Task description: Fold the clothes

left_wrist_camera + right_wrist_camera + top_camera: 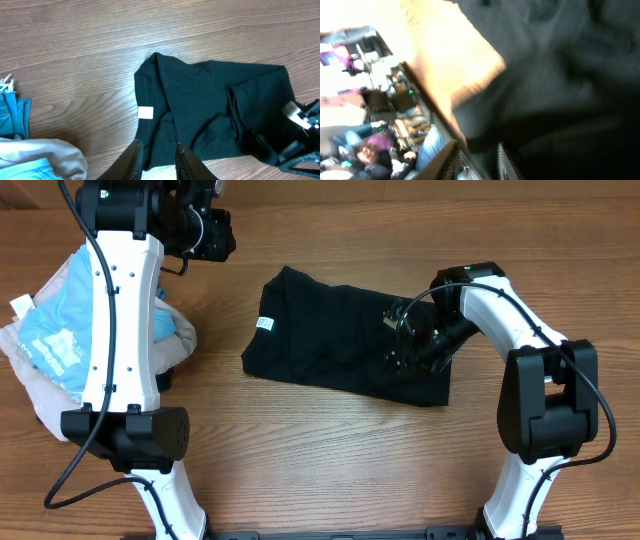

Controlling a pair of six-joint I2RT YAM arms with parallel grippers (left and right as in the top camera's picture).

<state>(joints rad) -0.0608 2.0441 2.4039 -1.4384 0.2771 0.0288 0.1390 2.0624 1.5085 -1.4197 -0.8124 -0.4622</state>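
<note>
Black garment (345, 345) lies crumpled flat at the centre of the counter (330, 460), its white label (264, 324) at the 9 o'clock edge. Right tool (415, 345) sits over the garment's 3 o'clock portion; the blurred wrist view does not settle whether it grips cloth. Left tool (205, 235) hangs at the garment's 10 o'clock, fingers parted, holding nothing. Clothes pile (55, 335) lies at 9 o'clock.

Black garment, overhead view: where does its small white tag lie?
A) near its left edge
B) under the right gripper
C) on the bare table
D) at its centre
A: the white tag sits at the left edge of the black garment, away from the right gripper.
</note>
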